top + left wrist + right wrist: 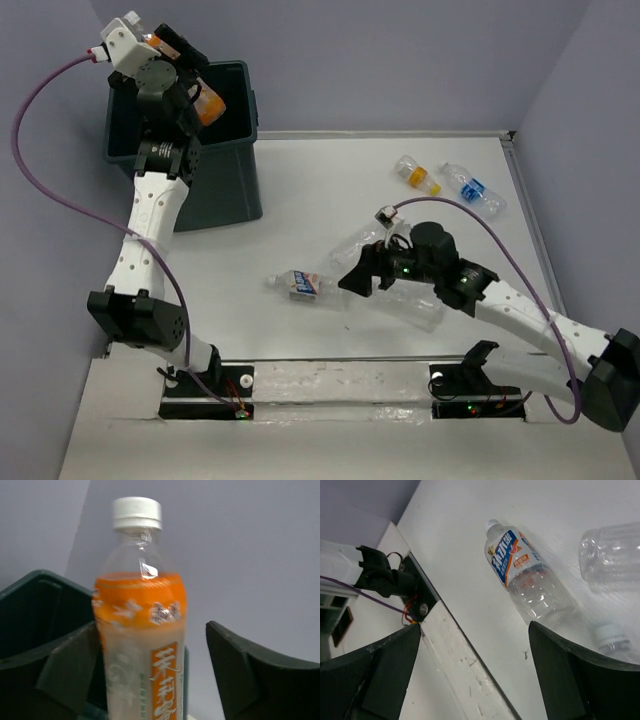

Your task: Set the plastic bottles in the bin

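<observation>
Standing between parted left jaws, orange bottle [140,630]

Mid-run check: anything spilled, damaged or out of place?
Nothing stands out. The loose bottles lie on their sides on the table, with no spill visible. The orange-label bottle hangs between the open jaws of the left gripper above the bin, as a drop should look.

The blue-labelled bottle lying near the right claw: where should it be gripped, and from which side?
Probably across its round body at the label, the right claw coming down from above: the blue-labelled bottle lies flat on the table, both long sides free.
</observation>
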### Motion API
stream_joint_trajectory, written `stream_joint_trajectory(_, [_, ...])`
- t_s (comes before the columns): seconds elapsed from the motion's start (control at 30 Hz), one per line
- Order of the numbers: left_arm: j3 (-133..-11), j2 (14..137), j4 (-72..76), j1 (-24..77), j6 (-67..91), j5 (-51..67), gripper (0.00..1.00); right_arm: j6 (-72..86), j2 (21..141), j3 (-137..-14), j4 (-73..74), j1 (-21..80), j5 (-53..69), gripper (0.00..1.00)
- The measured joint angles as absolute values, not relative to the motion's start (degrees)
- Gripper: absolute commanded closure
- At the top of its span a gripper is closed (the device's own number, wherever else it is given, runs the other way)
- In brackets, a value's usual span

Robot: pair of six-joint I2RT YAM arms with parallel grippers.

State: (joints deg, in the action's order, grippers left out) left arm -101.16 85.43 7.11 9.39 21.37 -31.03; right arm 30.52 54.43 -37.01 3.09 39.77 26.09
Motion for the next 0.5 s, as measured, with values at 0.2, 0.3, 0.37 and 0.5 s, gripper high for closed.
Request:
stream_joint_trajectory(0.2, [-99.55,88.62,1.19,5.41,23.46,-26.28,0.01,19.68,72.07,-51.92,7.55,50.61,12.56,0.0])
stream_joint_trajectory(0.3, [-95.48,85.23,0.49,5.3,25.21,-22.72,0.01,14.33,78.52,-56.51,9.06,53.76,8.1,0.0])
stream_joint_trajectory(0.37, [-91.2,80.34,-0.16,5.5,26.5,-19.59,0.01,8.54,83.79,-60.27,10.76,56.01,5.5,0.0])
stream_joint_trajectory(0.5, [-81.21,67.53,0.91,5.63,29.19,-11.9,0.01,-0.75,92.62,-67.05,14.22,58.67,1.85,0.0])
